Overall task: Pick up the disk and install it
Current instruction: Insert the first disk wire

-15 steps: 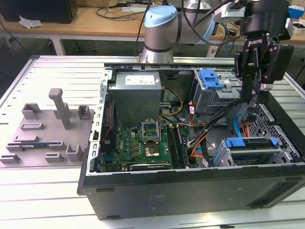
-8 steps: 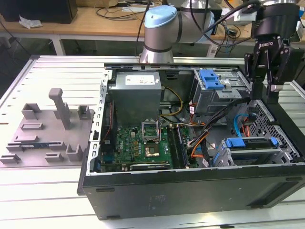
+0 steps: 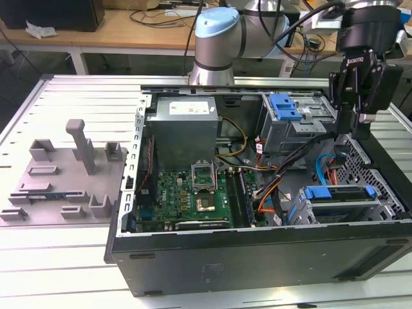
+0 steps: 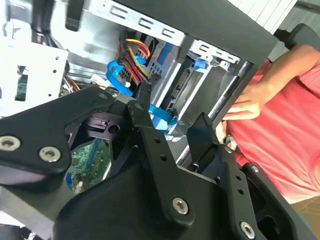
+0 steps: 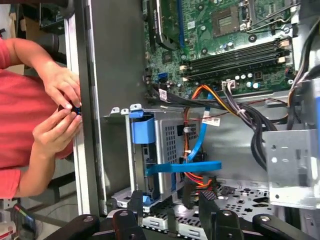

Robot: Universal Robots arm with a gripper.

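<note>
The disk (image 3: 341, 196) lies flat in the drive cage at the near corner of the open computer case, on the exterior view's right, with blue carrier tabs at both ends. My gripper (image 3: 354, 126) hangs above and behind that cage, pointing down, open and holding nothing. In the first wrist view the blue carrier tab (image 5: 142, 131) sits at the cage's edge, just beyond my open gripper (image 5: 170, 202). In the second wrist view my gripper (image 4: 172, 117) stands apart over the case interior, and nothing lies between its fingers.
A person's hands (image 5: 60, 110) work at the case's outer wall beside the cage. A blue flat cable (image 5: 185, 167) and orange-black wire bundles (image 3: 290, 174) cross near the cage. Another blue carrier (image 3: 285, 106) sits in the upper bay. A grey fixture (image 3: 71, 167) lies on the exterior view's left.
</note>
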